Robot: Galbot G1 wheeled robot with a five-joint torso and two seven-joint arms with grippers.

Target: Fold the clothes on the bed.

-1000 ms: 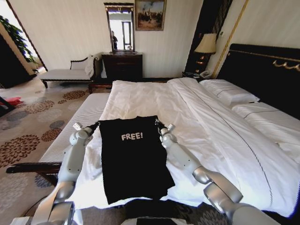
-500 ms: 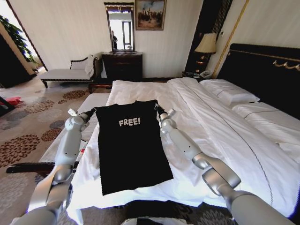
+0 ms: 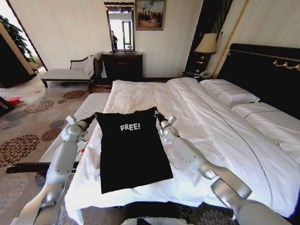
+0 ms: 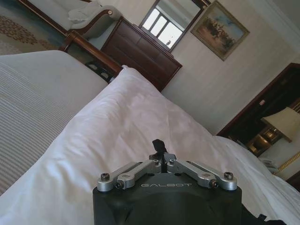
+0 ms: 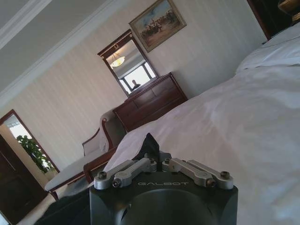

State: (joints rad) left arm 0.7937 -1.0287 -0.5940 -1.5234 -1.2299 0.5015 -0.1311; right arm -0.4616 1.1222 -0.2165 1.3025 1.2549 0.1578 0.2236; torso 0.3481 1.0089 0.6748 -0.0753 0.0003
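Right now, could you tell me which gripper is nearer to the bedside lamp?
Right. The right gripper holds the T-shirt corner on the lamp side; the left gripper holds the opposite corner, farther away.

We read "FREE!" in white letters across the chest of the black T-shirt (image 3: 131, 147). On each wrist view we make out "GALBOT" printed on the dark housing behind the left claw (image 4: 162, 161) and behind the right claw (image 5: 154, 159).
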